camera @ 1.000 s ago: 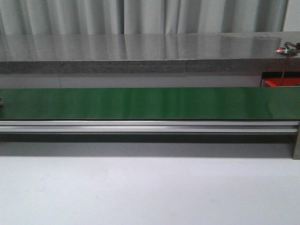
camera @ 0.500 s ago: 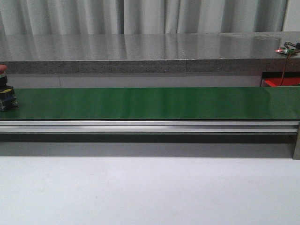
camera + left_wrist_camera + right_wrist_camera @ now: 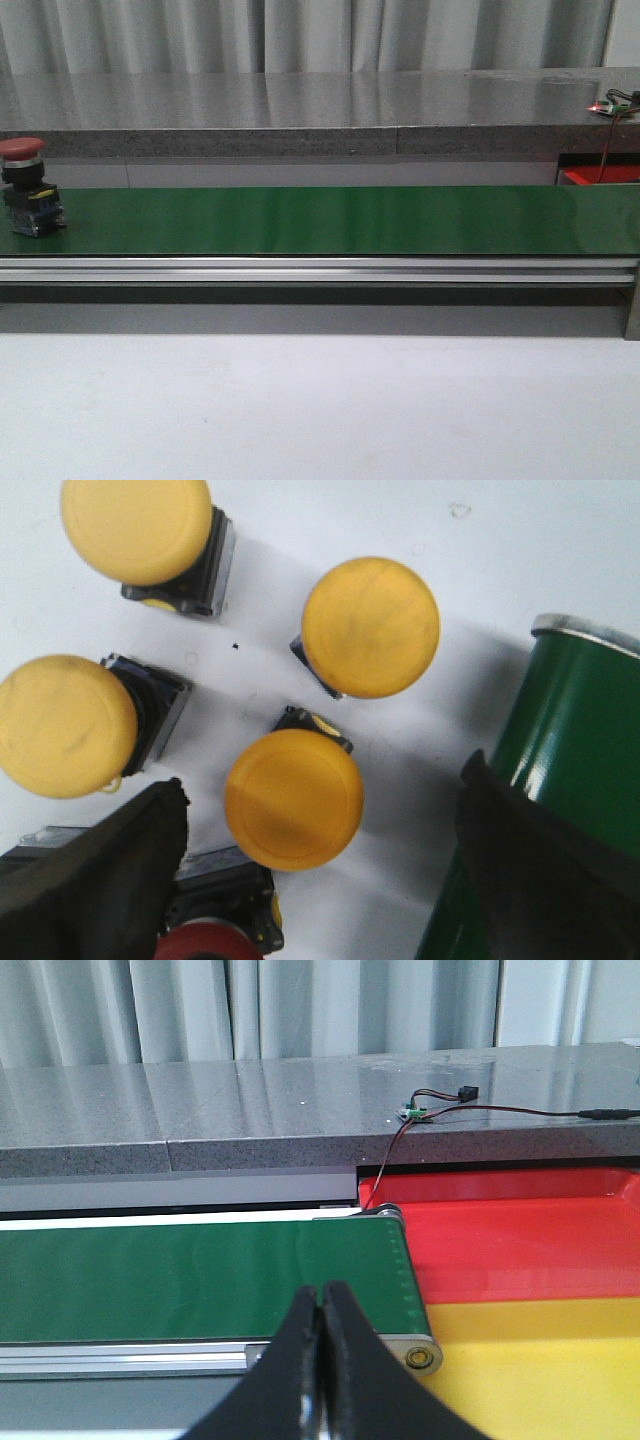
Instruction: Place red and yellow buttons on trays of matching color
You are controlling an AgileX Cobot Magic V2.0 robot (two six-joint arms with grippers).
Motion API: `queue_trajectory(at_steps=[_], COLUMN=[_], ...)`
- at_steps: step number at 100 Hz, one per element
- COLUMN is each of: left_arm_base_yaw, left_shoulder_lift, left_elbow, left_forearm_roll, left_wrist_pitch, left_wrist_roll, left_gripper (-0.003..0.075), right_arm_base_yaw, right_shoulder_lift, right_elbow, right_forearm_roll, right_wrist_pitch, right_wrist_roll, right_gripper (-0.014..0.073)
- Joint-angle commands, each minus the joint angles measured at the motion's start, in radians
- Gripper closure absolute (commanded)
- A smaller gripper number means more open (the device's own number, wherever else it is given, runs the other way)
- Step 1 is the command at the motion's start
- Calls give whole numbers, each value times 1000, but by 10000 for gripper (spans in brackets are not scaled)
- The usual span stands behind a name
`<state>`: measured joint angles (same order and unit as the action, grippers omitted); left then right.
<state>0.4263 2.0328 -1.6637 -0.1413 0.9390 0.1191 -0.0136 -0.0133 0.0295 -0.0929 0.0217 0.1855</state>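
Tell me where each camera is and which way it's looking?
Front view: faces forward over the table at the green belt, a red button at its left end; no robot parts show.
Left wrist view: looks down on yellow buttons beside the belt's end; the open left gripper shows.
Right wrist view: looks along the belt's other end at the red tray and yellow tray; the shut right gripper shows.
All share the belt.

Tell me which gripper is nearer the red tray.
Right. The right gripper, shut, is held level, pointing toward the belt's end and the red tray. The left gripper is open over yellow buttons; no tray is visible there.
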Motion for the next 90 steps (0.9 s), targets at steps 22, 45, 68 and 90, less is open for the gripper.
queue_trajectory(at_steps=[22, 45, 68, 90], left_arm_base_yaw=[-2, -2, -2, -2], left_shoulder_lift=[-19, 17, 20, 20], left_elbow=[-33, -42, -44, -44], left_forearm_roll=[-15, -15, -15, -15], left_wrist_pitch=[-48, -58, -82, -84], left_wrist_roll=[1, 1, 1, 1], left_gripper=[173, 174, 278, 456], right_arm_base_yaw=[-8, -8, -8, -8], right_shoulder_lift=[-16, -16, -16, -16], right_elbow=[-18, -18, -18, -18], right_forearm_roll=[-13, -13, -13, -13], right_wrist_pitch=[-75, -75, -75, -75], right_wrist_roll=[-2, -2, -2, -2], right_gripper=[666, 666, 666, 666])
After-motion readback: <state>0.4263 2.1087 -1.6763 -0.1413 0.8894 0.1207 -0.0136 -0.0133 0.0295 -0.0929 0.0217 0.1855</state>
